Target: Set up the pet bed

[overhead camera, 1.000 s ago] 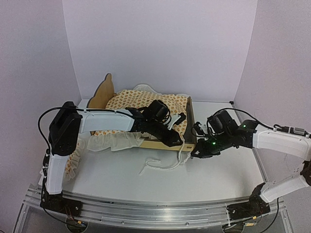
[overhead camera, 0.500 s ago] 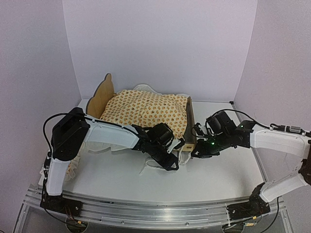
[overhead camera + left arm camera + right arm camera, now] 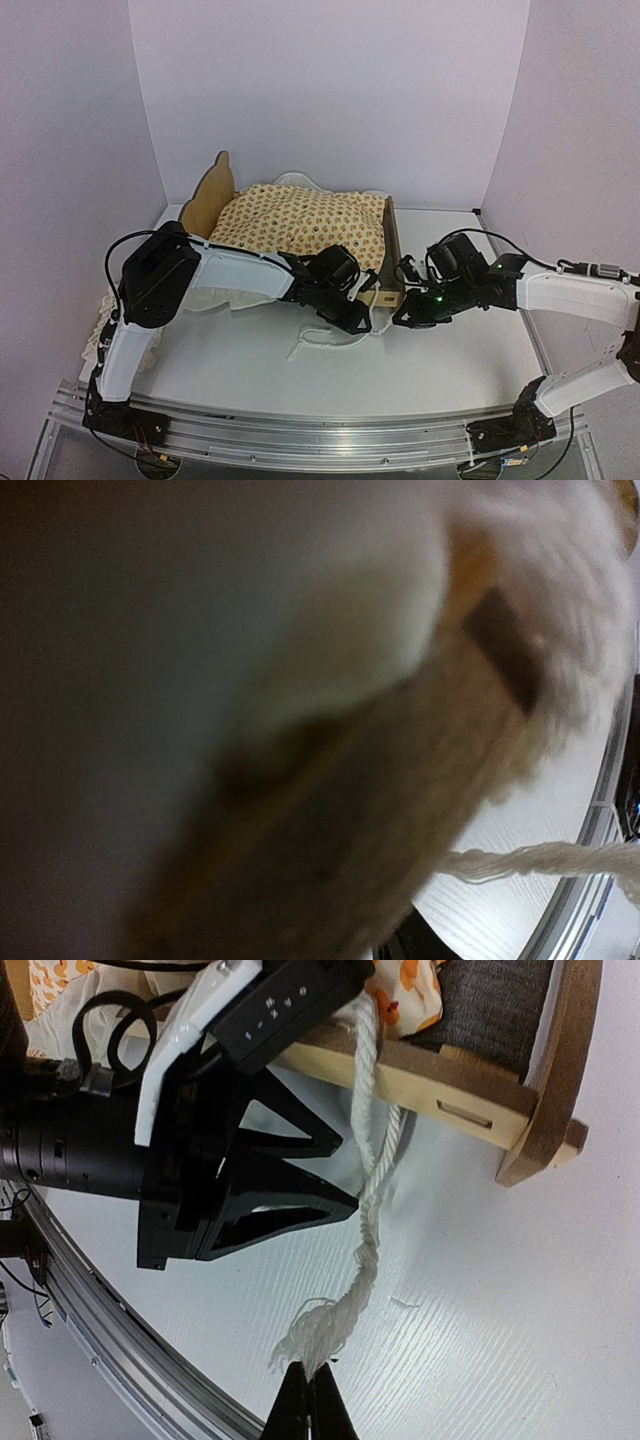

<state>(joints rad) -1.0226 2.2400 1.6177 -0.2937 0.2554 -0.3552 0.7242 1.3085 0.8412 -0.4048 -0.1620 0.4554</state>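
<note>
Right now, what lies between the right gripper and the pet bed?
A white twisted tie cord runs from the rail of the pet bed to the right gripper, over bare table; the right wrist view shows it.

Orange-patterned cream cushion (image 3: 305, 222), light-wood pet bed (image 3: 208, 200)

Soft, even light from above fills the overhead view, with faint shadows on the table (image 3: 450, 350) under the arms. The left wrist view is badly out of focus and dark toward 9 o'clock; the pet bed (image 3: 420, 770) smears, while the cord (image 3: 540, 860) at 4 o'clock is clearer. The right wrist view is bright and crisp.
</note>
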